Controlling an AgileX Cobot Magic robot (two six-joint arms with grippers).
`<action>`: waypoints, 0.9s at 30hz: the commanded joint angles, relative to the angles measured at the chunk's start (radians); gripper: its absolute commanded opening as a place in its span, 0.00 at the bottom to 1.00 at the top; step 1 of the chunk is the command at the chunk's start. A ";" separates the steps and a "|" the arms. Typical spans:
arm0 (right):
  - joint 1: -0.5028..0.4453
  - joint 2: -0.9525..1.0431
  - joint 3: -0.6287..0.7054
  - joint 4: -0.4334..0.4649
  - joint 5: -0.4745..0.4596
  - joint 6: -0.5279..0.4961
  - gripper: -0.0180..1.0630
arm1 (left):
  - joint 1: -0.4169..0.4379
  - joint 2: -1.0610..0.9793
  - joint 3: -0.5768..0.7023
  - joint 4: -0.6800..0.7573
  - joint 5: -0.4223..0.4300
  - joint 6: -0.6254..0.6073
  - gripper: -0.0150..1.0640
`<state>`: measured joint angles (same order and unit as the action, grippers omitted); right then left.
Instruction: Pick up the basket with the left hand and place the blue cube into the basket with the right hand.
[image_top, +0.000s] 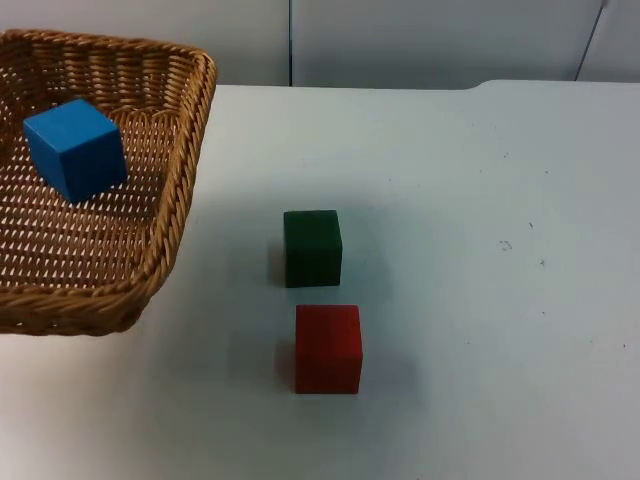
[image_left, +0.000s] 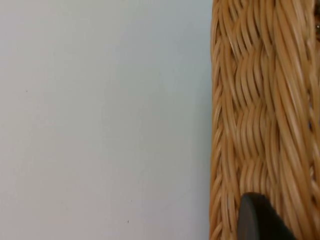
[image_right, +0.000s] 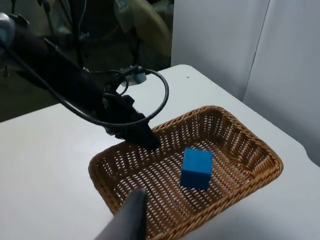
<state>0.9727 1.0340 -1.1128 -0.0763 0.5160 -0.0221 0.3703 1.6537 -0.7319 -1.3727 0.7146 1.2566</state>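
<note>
A tan, honey-brown woven wicker basket shows an open lattice weave in its floor and tighter braided bands along its rim. A solid bright blue cube lies inside it, its top face paler than its sides. A dark green cube and a plain red cube stand on the white, faintly speckled table top. The black left gripper is at the basket's rim.

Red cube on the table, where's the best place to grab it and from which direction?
Probably from straight above, closing on two opposite side faces of the red cube. It sits flat on the white table with its top exposed; the green cube stands just behind, apart, so grip across the left and right faces.
</note>
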 joint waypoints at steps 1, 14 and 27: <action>0.002 -0.069 0.066 0.004 -0.042 0.022 0.98 | -0.007 0.008 0.000 -0.059 0.019 0.025 0.01; 0.002 -0.399 0.310 -0.006 0.080 0.047 0.98 | -0.007 0.133 0.000 -0.150 0.005 0.158 0.01; 0.002 -0.417 0.401 -0.006 0.107 0.039 0.98 | -0.007 0.258 0.000 -0.262 0.005 0.298 0.01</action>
<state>0.9727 0.6222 -0.7196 -0.0781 0.6324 0.0222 0.3703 1.9065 -0.7336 -1.5920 0.6829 1.5372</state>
